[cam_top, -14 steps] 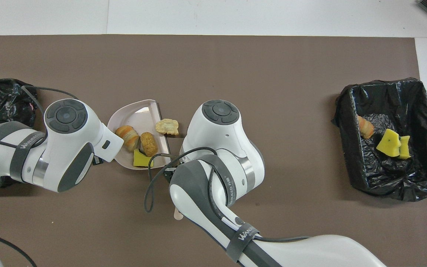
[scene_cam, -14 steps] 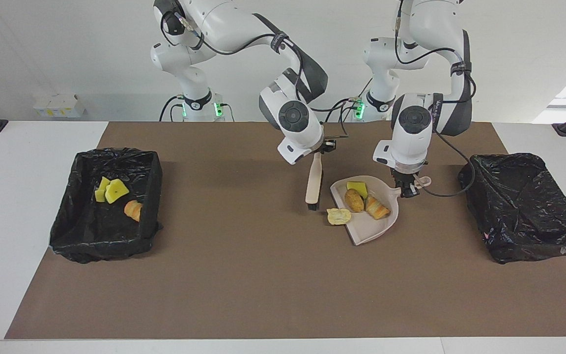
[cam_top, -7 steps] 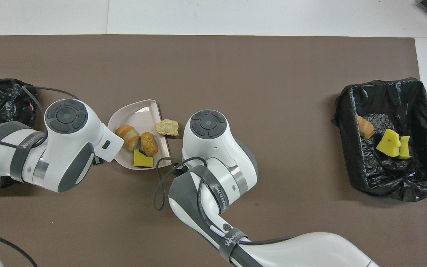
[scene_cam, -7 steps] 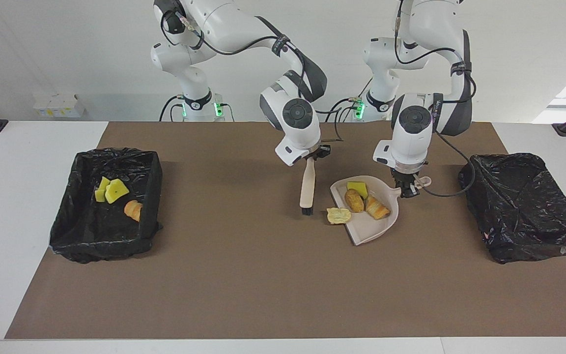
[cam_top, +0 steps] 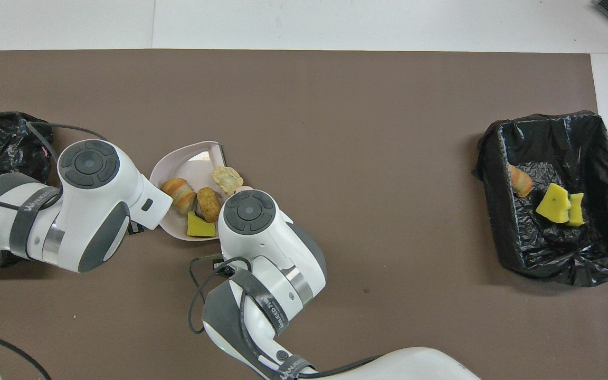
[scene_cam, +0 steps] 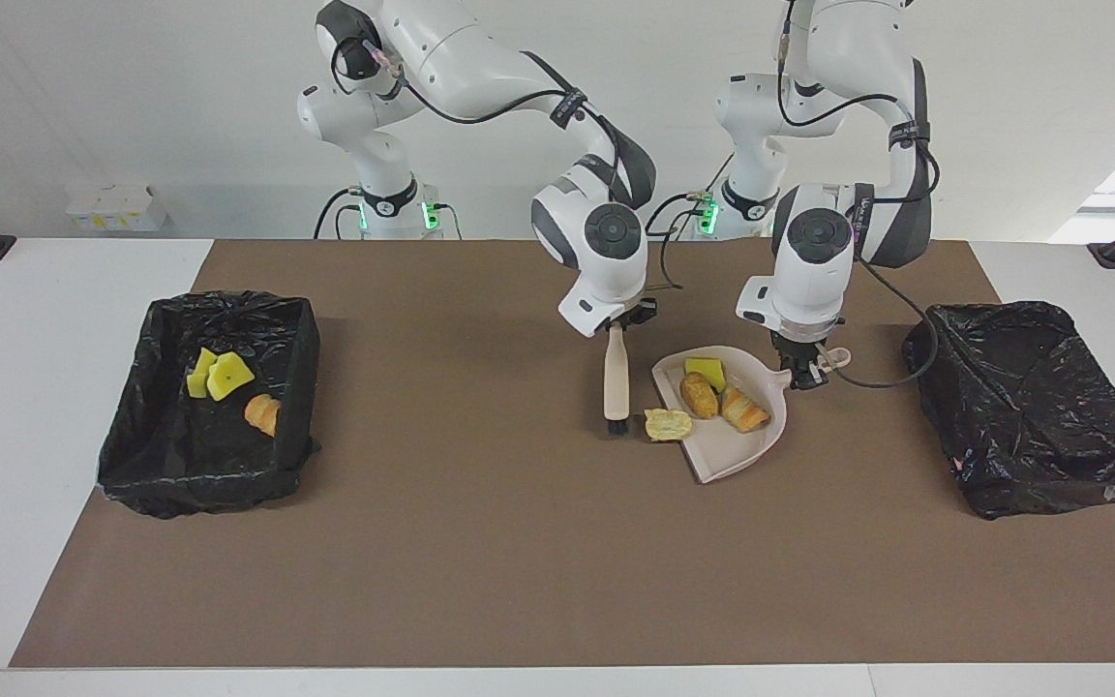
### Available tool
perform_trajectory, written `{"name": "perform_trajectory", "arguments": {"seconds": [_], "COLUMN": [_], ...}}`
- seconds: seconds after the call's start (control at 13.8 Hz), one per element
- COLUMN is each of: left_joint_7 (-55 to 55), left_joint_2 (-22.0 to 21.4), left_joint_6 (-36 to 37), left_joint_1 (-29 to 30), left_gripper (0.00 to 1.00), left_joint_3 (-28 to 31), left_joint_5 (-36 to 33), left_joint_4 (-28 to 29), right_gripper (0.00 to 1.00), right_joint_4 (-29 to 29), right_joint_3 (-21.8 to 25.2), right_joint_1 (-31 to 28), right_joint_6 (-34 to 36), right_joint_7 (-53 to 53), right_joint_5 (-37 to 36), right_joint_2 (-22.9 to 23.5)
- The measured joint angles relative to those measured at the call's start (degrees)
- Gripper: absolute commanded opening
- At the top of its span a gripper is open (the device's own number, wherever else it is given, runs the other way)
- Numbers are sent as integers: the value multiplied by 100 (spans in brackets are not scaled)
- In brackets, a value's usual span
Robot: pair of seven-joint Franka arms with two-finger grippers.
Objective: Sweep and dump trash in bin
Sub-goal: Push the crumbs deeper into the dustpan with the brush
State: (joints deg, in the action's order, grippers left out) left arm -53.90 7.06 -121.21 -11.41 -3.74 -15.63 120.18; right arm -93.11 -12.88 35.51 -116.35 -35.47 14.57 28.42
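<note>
Currently right gripper (scene_cam: pixel 627 319), frame center, is clamped on the brush (scene_cam: pixel 617 382), bristles down beside the pale scrap (scene_cam: pixel 667 424) at the dustpan (scene_cam: pixel 746 455) lip. Left gripper (scene_cam: pixel 806 373), center-right, grips the dustpan handle. Sponge piece (scene_cam: pixel 706 370) and two bread lumps (scene_cam: pixel 700 395) sit in the pan. Bin (scene_cam: pixel 214 484) at frame left holds more trash.

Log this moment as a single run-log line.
left hand: shut on dustpan handle | right hand: shut on brush, bristles beside pale scrap at pan lip | pan: three scraps | bin: holds scraps
</note>
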Motion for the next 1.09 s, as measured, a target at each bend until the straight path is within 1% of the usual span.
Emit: {"name": "perform_trajectory", "arguments": {"seconds": [0.15, 0.36, 0.51, 0.73, 1.09], "left_joint_7": [0, 0, 0, 0, -51], "left_joint_2": [0, 0, 0, 0, 0], "left_joint_6": [-1, -2, -23, -50, -59], "left_joint_1": [0, 0, 0, 2, 10], "left_gripper": [0, 0, 0, 0, 0], "left_joint_3": [-2, -6, -5, -2, -24], "left_joint_5": [0, 1, 2, 2, 3], "left_joint_4": [0, 0, 0, -2, -56], "right_gripper": [0, 0, 0, 0, 0], "right_joint_4": [18, 35, 90, 142, 63], "right_joint_3": [-40, -51, -49, -31, 14], "right_joint_1": [73, 90, 67, 11, -428], "right_joint_6": [-191, -184, 78, 588, 1124], "right_joint_7": [2, 2, 2, -60, 17], "right_joint_5": [221, 269, 284, 299, -352], "right_joint_2": [0, -2, -54, -325, -387]}}
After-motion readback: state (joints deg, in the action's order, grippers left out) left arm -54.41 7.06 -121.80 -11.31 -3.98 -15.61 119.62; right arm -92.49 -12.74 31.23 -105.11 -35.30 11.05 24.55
